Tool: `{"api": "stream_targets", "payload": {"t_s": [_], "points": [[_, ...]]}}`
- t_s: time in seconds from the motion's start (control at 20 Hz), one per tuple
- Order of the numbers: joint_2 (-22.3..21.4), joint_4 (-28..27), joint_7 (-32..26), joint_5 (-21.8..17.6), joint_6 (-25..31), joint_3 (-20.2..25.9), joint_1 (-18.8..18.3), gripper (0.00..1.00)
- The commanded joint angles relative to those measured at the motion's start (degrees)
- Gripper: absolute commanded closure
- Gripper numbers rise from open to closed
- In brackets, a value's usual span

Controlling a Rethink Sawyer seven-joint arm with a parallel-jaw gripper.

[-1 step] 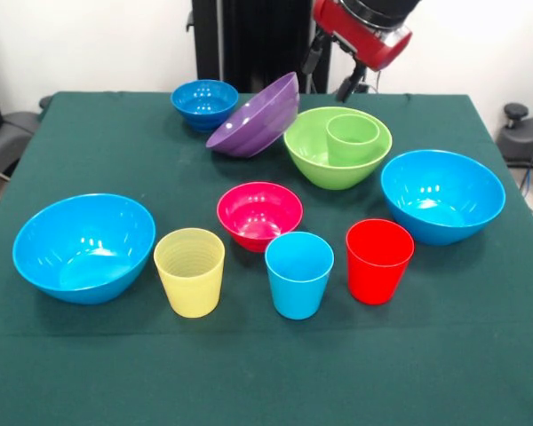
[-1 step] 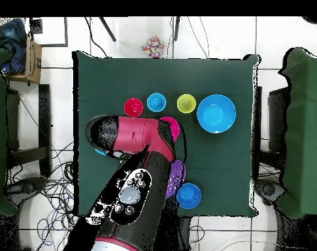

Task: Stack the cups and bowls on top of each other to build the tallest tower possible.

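The lime-green bowl (image 1: 313, 158) stands at the back of the table with the green cup (image 1: 353, 138) upright inside it. My gripper (image 1: 346, 82) hangs just above and behind this bowl, touching nothing. The purple bowl (image 1: 256, 117) lies tilted on its side between the small dark blue bowl (image 1: 204, 102) and the lime one. In the middle sits the pink-red bowl (image 1: 259, 215). Along the front stand the yellow cup (image 1: 189, 271), the light blue cup (image 1: 298, 273) and the red cup (image 1: 378, 260). Large light blue bowls sit left (image 1: 84, 247) and right (image 1: 442, 195).
In the overhead view my arm (image 2: 136, 136) covers the lime bowl and one large blue bowl. The red cup (image 2: 133, 106), blue cup (image 2: 156, 102), yellow cup (image 2: 186, 103), other blue bowl (image 2: 216, 113) and dark blue bowl (image 2: 188, 195) show. Dark green cloth (image 1: 266, 373) covers the table.
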Motion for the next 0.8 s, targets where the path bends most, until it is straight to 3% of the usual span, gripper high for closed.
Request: {"api": "stream_targets", "payload": {"t_s": [0.05,0.3,0.8], "points": [[-0.2,2.3,11.0,1.1,-1.8,2.6,2.0,0.00],[-0.6,5.3,11.9,2.3,-4.9,2.7,2.7,0.00],[-0.2,3.9,11.4,2.7,-4.1,2.1,3.0,0.00]]}}
